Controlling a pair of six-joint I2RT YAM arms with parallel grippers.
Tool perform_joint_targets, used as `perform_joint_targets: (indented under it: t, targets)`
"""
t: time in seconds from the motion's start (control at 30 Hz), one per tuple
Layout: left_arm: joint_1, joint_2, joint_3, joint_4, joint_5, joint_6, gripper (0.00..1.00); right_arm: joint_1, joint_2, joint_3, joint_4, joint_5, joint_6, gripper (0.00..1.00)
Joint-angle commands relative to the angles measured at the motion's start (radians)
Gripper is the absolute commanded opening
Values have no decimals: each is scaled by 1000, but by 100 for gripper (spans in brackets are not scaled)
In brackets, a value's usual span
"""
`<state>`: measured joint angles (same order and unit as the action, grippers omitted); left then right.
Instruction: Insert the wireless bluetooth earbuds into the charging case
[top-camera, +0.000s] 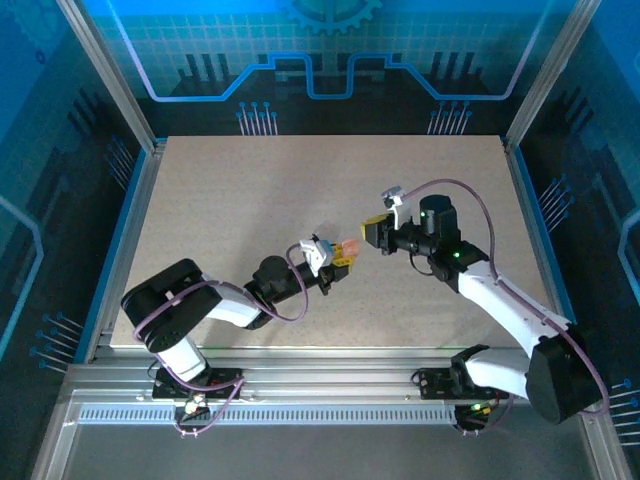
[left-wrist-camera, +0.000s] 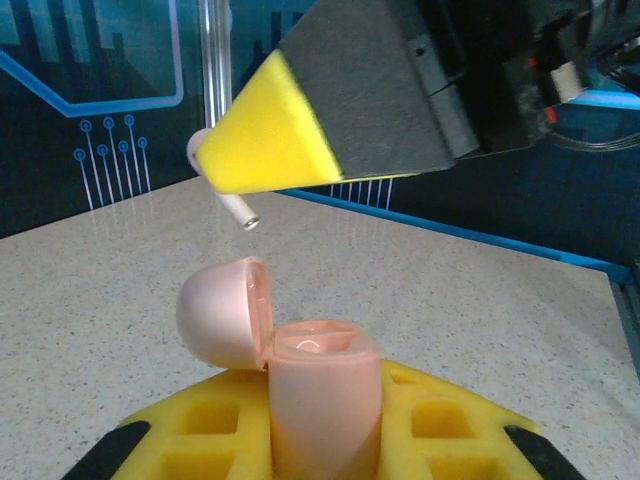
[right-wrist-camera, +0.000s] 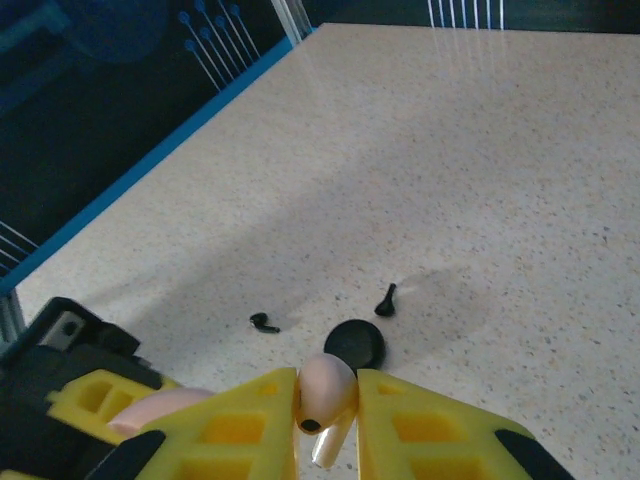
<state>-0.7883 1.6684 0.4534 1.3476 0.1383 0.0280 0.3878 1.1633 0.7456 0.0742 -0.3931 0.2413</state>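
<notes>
My left gripper (left-wrist-camera: 325, 440) is shut on a pale pink charging case (left-wrist-camera: 322, 385) held upright, its domed lid (left-wrist-camera: 222, 312) hinged open to the left. Just above it hangs my right gripper (right-wrist-camera: 328, 405), shut on a pale pink earbud (right-wrist-camera: 326, 385) with its stem pointing down (left-wrist-camera: 236, 208). In the top view both grippers meet mid-table, left (top-camera: 338, 257) and right (top-camera: 372, 233), with the pink case (top-camera: 350, 247) between them. Two black earbuds (right-wrist-camera: 264, 323) (right-wrist-camera: 386, 299) lie on the table beside a round black case (right-wrist-camera: 355, 345).
The speckled table (top-camera: 300, 190) stretches open behind and to the left of the grippers. A blue-edged metal frame (top-camera: 128, 200) borders it on the left, and another (top-camera: 530, 200) on the right.
</notes>
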Motion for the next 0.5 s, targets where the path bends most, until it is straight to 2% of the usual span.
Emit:
perform_joint_targets:
  t: [0.0,0.2,0.47]
  targets:
    - [-5,7,28,54,-46,25,14,15,-60,-21,73,-41,21,20]
    - [-5,-2,35,55,-40,35,14,22,-128,-48,98,-46,39,21]
    - [-6,-31,36,56,-52,49,13,44,-137,-85,152,-89,122,21]
